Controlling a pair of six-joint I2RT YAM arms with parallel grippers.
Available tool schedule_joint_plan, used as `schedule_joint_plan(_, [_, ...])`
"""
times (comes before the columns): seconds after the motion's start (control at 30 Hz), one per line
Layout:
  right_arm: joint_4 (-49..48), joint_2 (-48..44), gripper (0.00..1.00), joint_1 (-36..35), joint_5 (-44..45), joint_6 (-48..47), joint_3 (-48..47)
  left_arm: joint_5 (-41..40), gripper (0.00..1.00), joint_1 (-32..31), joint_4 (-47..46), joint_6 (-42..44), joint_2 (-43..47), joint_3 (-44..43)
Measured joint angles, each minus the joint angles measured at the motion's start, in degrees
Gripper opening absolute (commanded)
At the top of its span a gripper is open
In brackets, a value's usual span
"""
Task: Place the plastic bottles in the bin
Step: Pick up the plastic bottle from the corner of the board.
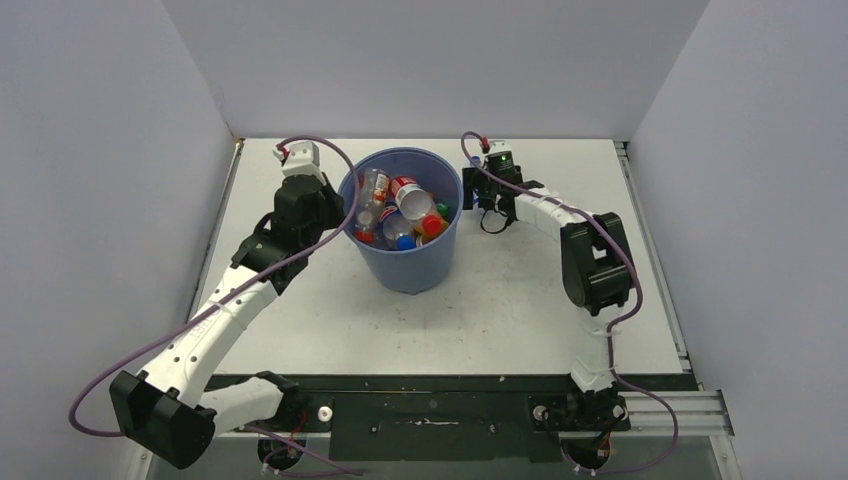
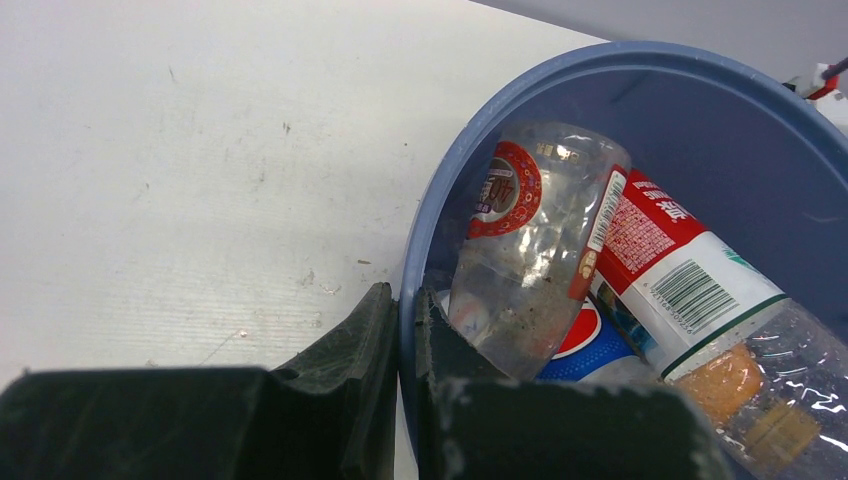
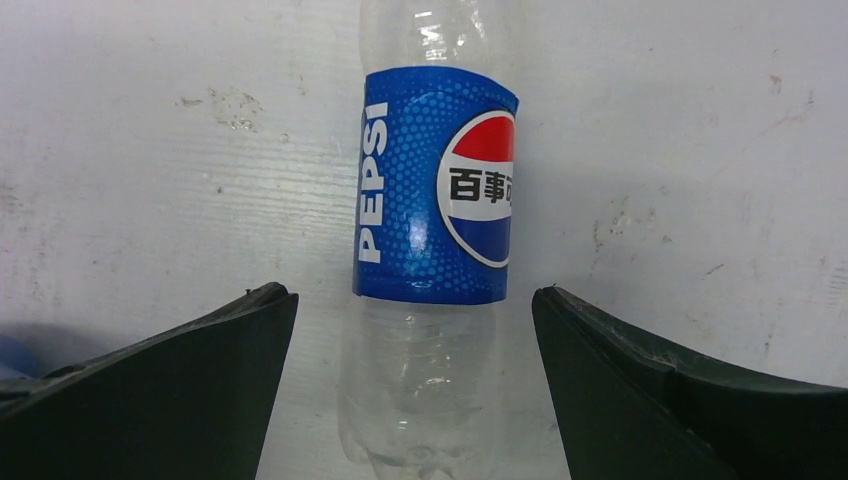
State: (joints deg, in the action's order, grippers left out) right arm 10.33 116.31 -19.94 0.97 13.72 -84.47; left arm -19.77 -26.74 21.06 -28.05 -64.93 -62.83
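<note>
One clear plastic bottle with a blue label lay on the white table between the wide-apart fingers of the right claw, so closing squarely across that label seemed best, while the left claw stood clamped on the rim of the round blue plastic bin.

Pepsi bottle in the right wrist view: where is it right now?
The Pepsi bottle lies on the white table, between the open fingers of the right gripper and untouched by them; the top view puts that gripper just right of the bin.
</note>
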Motion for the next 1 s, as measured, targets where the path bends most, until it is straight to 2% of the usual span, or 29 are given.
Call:
schedule_joint_plan(0.17, [0.00,2.38,0.97,0.00,-0.33,0.39,0.98,-0.81,0.00,-2.29,0.61,0.02,-1.70,-1.64])
schedule_joint_plan(0.33, [0.24,2.73,0.70,0.15,-1.01,1.03,2.86,-1.11,0.00,-3.80,1.07,0.02,-2.71,-2.67])
schedule_joint_plan(0.43, [-0.61,2.73,0.55,0.48,-1.70,1.95,3.48,-1.42,0.06,-3.91,1.27,0.02,-2.89,-2.84])
schedule_joint_plan(0.57, [-3.76,1.66,0.44,1.05,-2.08,3.28,5.84,-1.49,0.17,-3.93,1.68,-0.02,-3.21,-3.28])
schedule_joint_plan(0.67, [-5.42,-0.39,0.42,1.53,-2.01,4.07,9.20,-1.20,0.25,-4.22,2.36,-0.02,-3.85,-3.69])
schedule_joint_plan(0.83, [-6.58,-7.37,0.42,2.36,-0.46,6.54,17.14,-0.52,0.45,-4.90,4.04,-0.20,-5.42,-3.72])
schedule_joint_plan(1.0, [-8.04,-17.66,0.41,2.82,1.25,9.42,22.01,0.02,0.78,-4.92,4.90,-0.48,-5.62,-3.82])
